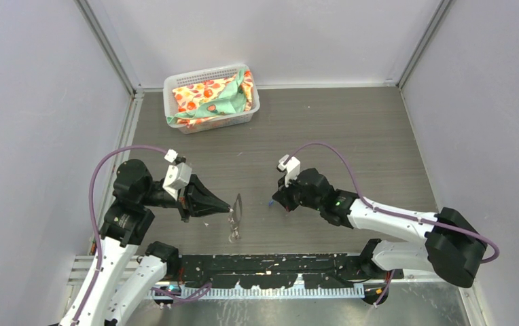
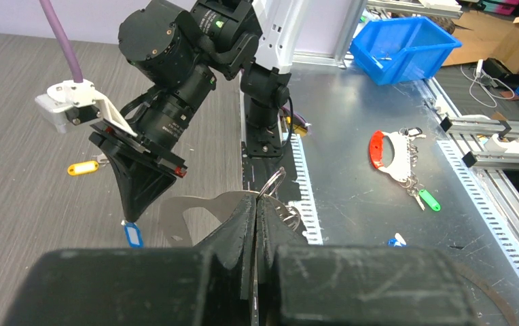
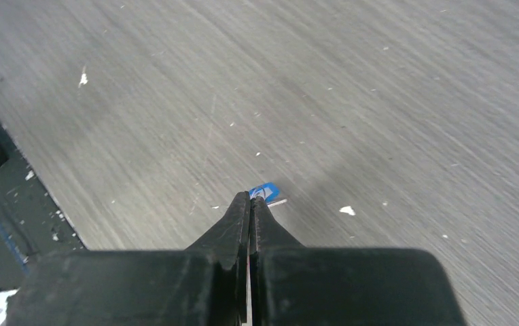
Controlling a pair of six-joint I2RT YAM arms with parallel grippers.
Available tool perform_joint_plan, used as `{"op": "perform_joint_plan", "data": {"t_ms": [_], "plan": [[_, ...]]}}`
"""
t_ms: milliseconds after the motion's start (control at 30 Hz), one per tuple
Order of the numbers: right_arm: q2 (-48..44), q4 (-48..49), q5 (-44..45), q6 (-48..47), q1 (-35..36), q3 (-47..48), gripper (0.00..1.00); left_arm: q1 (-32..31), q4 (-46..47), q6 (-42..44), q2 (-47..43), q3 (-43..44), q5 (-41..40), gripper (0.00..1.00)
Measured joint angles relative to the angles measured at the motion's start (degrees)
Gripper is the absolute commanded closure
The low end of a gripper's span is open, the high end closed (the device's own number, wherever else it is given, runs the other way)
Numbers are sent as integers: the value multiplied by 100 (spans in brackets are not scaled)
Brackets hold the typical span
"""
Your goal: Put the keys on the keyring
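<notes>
Found mid-grey wood-grain streaking and white flecks on the table (image 1: 352, 136). Logged white basket (image 1: 172, 87) at eleven o'clock, holding cloth (image 1: 209, 98) printed in orange, red and yellow, with mint green areas. Noted left arm (image 1: 131, 204) and right arm (image 1: 386, 216) black at the joints, white along the links, purple cables (image 1: 94, 197). Recorded left gripper (image 2: 255, 204) and right gripper (image 3: 250, 200) mostly black. Confirmed keyring (image 2: 206, 202) pale silver, unpatterned. Observed blue key (image 3: 263, 191) at twelve o'clock of right gripper's tips; yellow-orange key (image 2: 82, 168) at nine o'clock in left wrist view. Marked blue bin (image 2: 406, 37) at one o'clock, red-and-white tool (image 2: 386, 149) and green tag (image 2: 430, 200) at three o'clock there
</notes>
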Motion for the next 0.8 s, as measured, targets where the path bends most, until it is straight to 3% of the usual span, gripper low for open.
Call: {"op": "perform_joint_plan", "data": {"t_ms": [333, 500, 633, 800], "plan": [[136, 203, -962, 105, 0, -13, 99, 0, 4, -2, 0, -20, 2, 100], [916, 861, -1281, 435, 0, -39, 99, 0, 22, -20, -4, -44, 2, 100], [1617, 1386, -1316, 841, -9, -306, 99, 0, 57, -79, -7, -59, 2, 100], [1738, 1803, -1086, 1150, -55, -610, 99, 0, 127, -116, -7, -90, 2, 100]]}}
